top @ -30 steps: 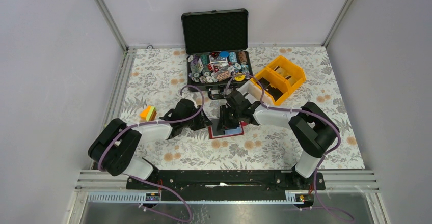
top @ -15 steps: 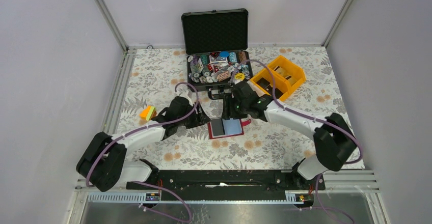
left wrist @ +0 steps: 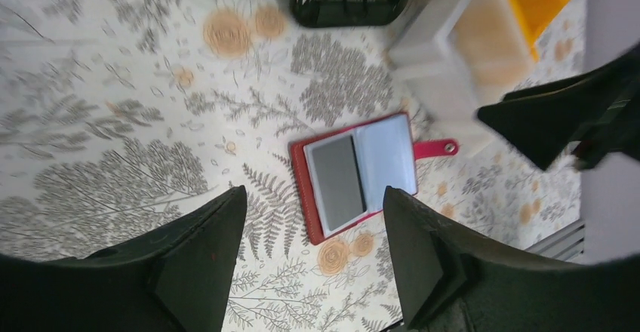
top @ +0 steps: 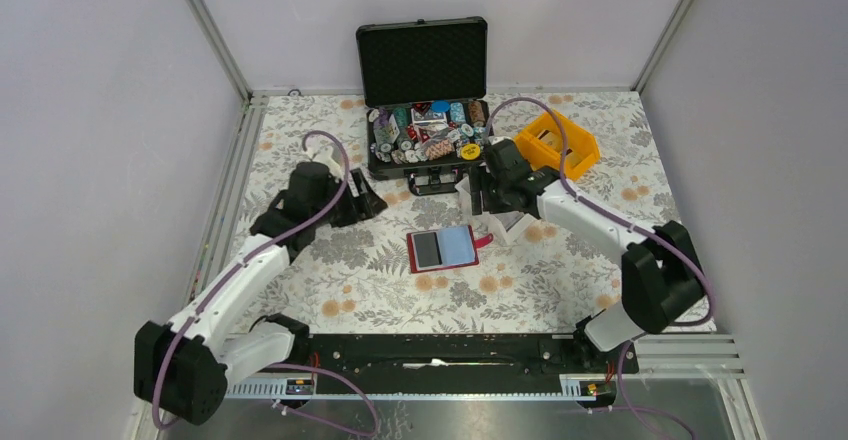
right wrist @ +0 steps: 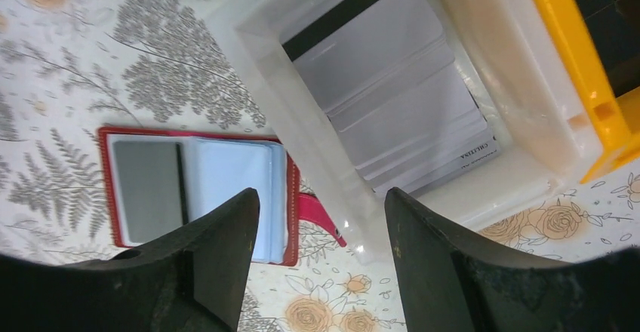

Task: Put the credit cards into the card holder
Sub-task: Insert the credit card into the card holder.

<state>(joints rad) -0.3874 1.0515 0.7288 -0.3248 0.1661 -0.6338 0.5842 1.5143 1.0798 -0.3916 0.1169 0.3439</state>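
Left claw (left wrist: 313, 191) and right claw (right wrist: 321, 193) gape empty; right arm (top: 580, 222) mostly hides the credit cards (right wrist: 400, 106) overhead.

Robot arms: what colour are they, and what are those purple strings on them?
The left arm and right arm are white tubes joined by chunky black joints. The purple strings are cables, one looping along each arm. The left end effector and right end effector each have two black, wedge-shaped fingers.
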